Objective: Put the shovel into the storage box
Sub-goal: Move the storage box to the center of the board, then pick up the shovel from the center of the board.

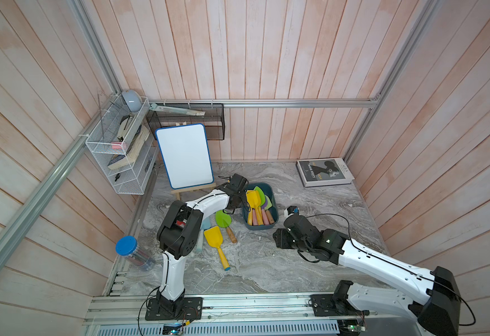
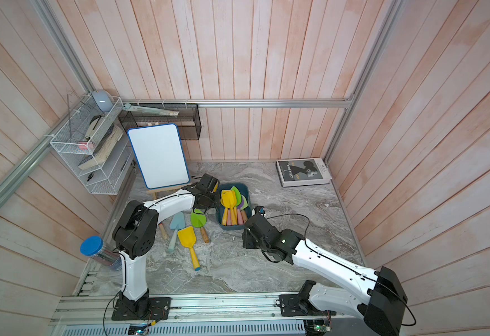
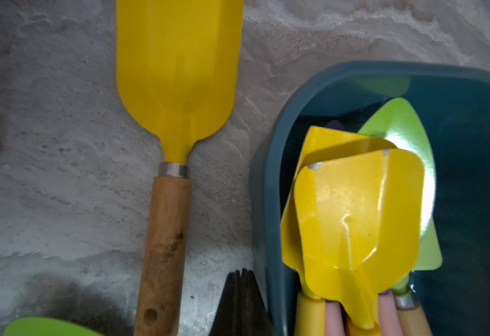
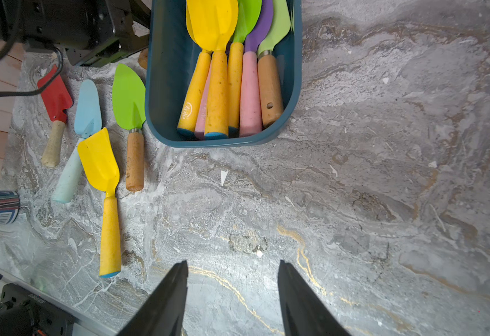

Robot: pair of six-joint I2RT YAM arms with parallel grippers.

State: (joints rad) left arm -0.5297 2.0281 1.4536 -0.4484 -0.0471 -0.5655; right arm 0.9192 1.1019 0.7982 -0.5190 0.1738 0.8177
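Hovering shut, empty at storage box (image 3: 262, 203) nine o'clock, left end effector (image 3: 241, 275) probably targets yellow shovel (image 3: 177, 72); right end effector (image 4: 232, 264) half-open, empty

"Twins story" on the book (image 2: 303, 172) cover

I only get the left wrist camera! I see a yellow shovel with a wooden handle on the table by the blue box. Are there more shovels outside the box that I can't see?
Observer: Yes, three more, besides the green one peeking into your view. A red shovel, a light blue shovel and a yellow shovel with a yellow handle lie on the table beside the storage box.
Kid: What's the other hand doing?
Observer: The right hand is open and holds nothing. It hangs above the table, away from every shovel.
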